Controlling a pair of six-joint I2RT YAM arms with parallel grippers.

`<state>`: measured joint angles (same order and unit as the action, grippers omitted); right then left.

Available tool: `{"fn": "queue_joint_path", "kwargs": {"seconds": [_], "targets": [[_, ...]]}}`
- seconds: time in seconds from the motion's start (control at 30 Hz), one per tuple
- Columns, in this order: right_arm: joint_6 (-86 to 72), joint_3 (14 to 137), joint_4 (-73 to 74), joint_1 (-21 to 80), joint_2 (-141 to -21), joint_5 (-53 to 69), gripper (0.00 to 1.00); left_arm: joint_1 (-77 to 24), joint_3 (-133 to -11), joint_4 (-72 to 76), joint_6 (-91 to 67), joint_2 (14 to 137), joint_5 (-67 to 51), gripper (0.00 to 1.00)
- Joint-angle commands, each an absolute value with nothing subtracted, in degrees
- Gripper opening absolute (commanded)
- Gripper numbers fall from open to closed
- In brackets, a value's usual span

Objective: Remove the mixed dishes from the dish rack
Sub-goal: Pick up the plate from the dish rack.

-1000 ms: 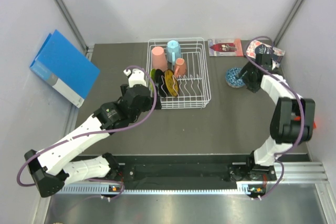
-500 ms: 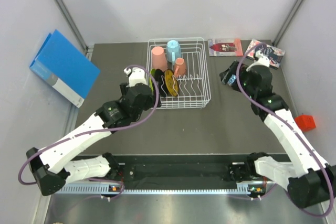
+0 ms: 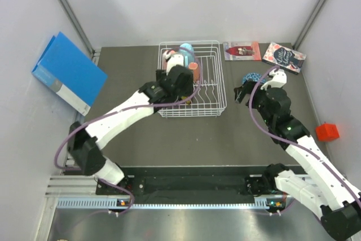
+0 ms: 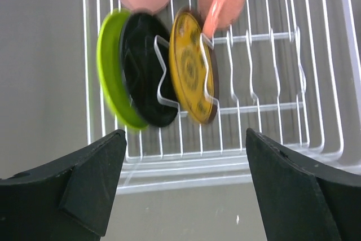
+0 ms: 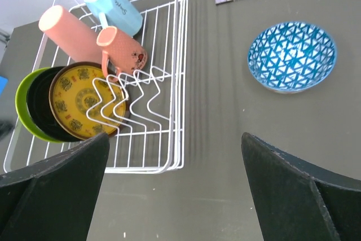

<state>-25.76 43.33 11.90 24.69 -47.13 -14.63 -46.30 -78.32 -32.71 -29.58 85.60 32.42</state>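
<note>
1. Currently, your left hand (image 4: 185, 132) hangs wide open over the dish rack (image 4: 271, 105), gripping nothing.
2. Lime-green plate (image 4: 110, 66), black plate (image 4: 144, 69) and yellow plate (image 4: 189, 66) stand on edge in the rack; pink cup (image 5: 70, 32), salmon cup (image 5: 121, 46) and light blue mug (image 5: 113, 7) lie beyond them.
3. Your right hand (image 5: 175, 136) is wide open and empty, right of the rack.
4. Blue bowl (image 5: 291, 56) sits upright on the desk (image 5: 237, 184), apart from the rack.

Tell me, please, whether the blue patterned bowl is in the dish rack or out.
Out: the bowl sits upright on the table, clear of the dish rack.
</note>
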Motion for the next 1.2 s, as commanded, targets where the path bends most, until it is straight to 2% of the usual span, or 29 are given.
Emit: {"fn": "queue_joint_path", "kwargs": {"seconds": [0.0,0.1,0.17,0.37,0.9,1.13,1.17], "targets": [[-21.45,45.35,12.83,26.37,-44.65,-18.54,1.0,-45.09,-90.51,-35.15,-27.43,95.5,35.59,0.89],[-21.62,43.6,13.18,26.46,-44.03,-18.98,1.0,-44.13,-96.32,-38.05,-28.21,101.49,38.75,0.84],[-22.23,42.2,13.18,26.54,-43.59,-18.81,1.0,-43.42,-99.31,-39.54,-30.49,103.96,40.42,0.77],[-22.85,40.87,13.53,26.54,-42.89,-17.84,1.0,-41.57,-99.49,-39.99,-37.0,108.1,42.54,0.61],[-24.35,40.17,12.39,26.72,-45.97,-15.73,1.0,-40.78,-93.08,-35.6,-38.5,110.48,42.1,0.54],[-24.35,39.64,12.39,26.89,-46.58,-16.0,1.0,-40.25,-91.49,-33.4,-38.41,111.53,39.73,0.4],[-24.43,39.64,12.39,26.81,-46.67,-16.0,1.0,-40.17,-91.49,-33.22,-38.41,111.97,39.64,0.36]]}}
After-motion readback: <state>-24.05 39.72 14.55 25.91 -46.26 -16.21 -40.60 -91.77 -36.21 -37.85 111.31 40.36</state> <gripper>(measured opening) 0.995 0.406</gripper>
